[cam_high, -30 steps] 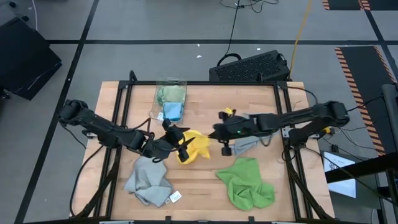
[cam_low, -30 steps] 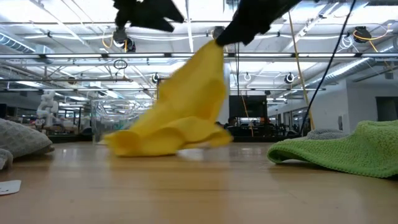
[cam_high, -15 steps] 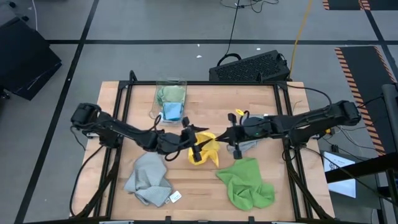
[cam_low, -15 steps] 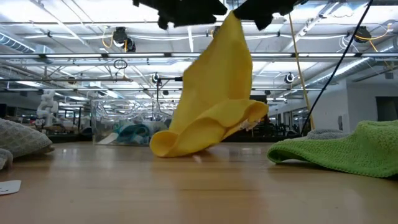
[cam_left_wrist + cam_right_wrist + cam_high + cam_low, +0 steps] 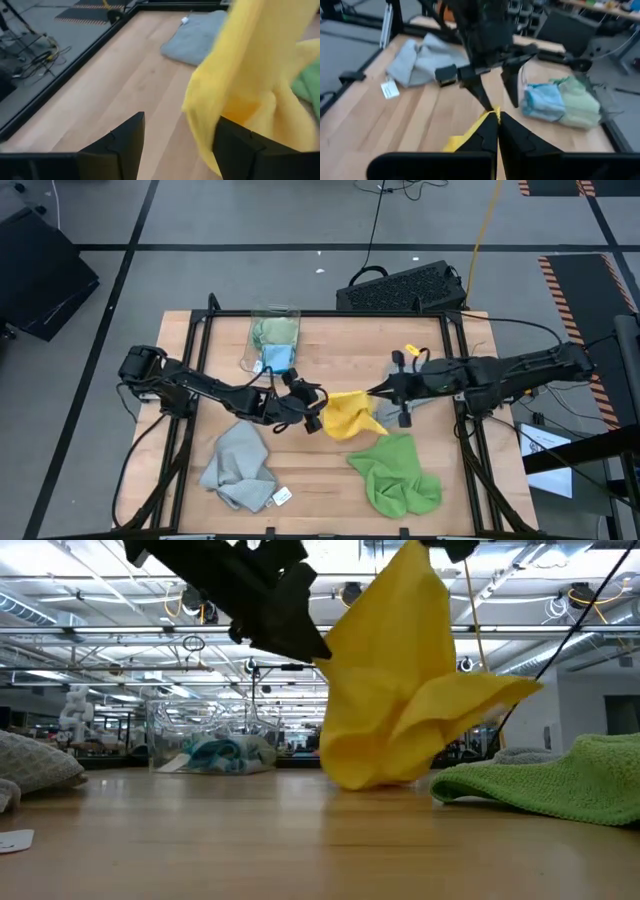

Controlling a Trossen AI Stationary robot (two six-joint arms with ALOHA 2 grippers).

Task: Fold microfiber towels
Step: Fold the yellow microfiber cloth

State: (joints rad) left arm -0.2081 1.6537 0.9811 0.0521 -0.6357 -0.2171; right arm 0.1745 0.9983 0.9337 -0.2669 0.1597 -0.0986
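A yellow towel [image 5: 348,418] hangs at the table's middle with its lower folds [image 5: 365,775] on the wood; my right gripper [image 5: 377,393] is shut on its top. My left gripper [image 5: 316,417] stands open just left of it, low over the table, and in the left wrist view [image 5: 180,145] the towel's lower part [image 5: 235,95] hangs close by one finger. A grey towel [image 5: 238,465] lies crumpled at the near left, and a bright green towel [image 5: 398,480] at the near right. Another grey towel [image 5: 396,416] lies under my right arm. My right gripper pinches the yellow towel's top corner [image 5: 485,120] between its two shut fingertips, coming from the table's right and slanting slightly down. The towel hangs below the fingers, slack, its lower end resting on the table. I cannot tell whether my left gripper touches the towel.
A clear plastic bin [image 5: 275,315] at the far middle holds a pale green towel [image 5: 273,330] and a light blue towel [image 5: 277,360]. A white tag [image 5: 282,497] lies by the grey towel near the front edge. Bare wood lies between the bin and the right rail.
My right gripper has gone toward the table's right edge and a little up, drawing the yellow towel along; its lower folds have slid rightward over the wood. My left gripper has followed toward the right and sunk closer to the table, staying open.
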